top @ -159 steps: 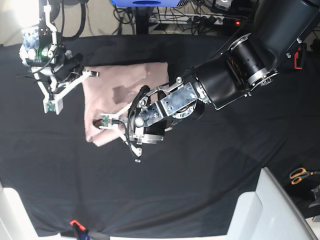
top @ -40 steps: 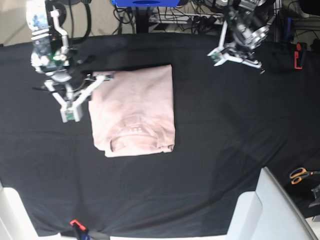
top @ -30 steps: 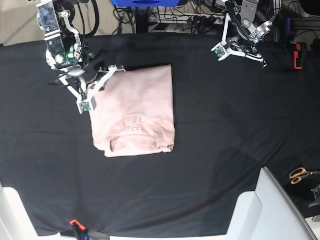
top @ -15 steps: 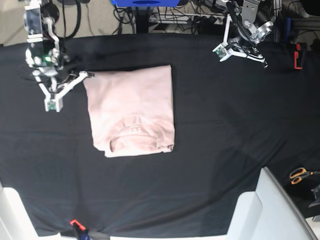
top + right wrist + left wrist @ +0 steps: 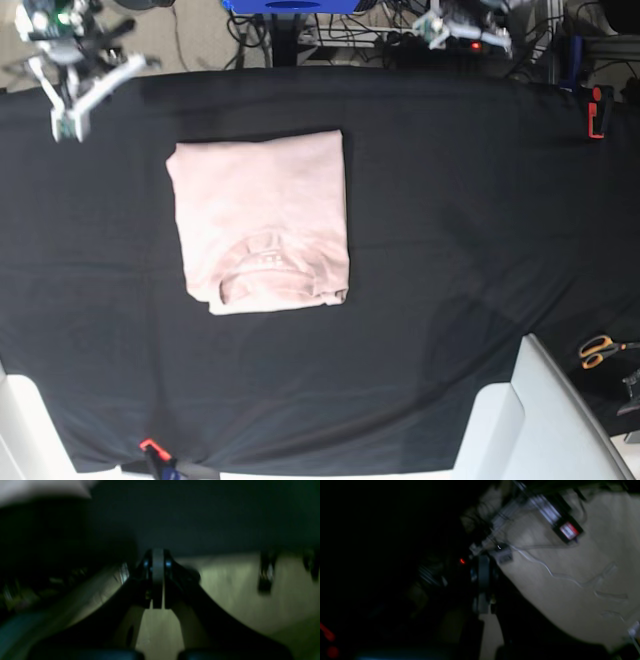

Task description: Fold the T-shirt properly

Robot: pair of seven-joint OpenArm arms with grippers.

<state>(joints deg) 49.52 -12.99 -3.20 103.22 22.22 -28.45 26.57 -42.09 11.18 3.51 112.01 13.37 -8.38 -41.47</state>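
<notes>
The pale pink T-shirt (image 5: 260, 215) lies folded into a rectangle on the black cloth (image 5: 450, 250), its ribbed neckline (image 5: 264, 262) facing the near side. Neither gripper touches it. My right gripper (image 5: 75, 95) hovers at the far left corner of the table, well away from the shirt. In the right wrist view its fingers (image 5: 158, 580) are pressed together with nothing between them. My left gripper (image 5: 465, 25) is pulled back past the far edge at the upper right. The left wrist view is dark and blurred, and shows that gripper (image 5: 483, 562) shut and empty over floor and cables.
Orange-handled scissors (image 5: 598, 350) lie at the right edge, beside a white bin (image 5: 530, 420) at the near right. A red item (image 5: 597, 112) sits at the far right. An orange clip (image 5: 150, 446) marks the cloth's near edge. Cables run behind the table.
My right gripper has moved away from the shirt's far left corner and drawn back to the far left. The left arm has retreated past the far edge. The shirt stays folded.
</notes>
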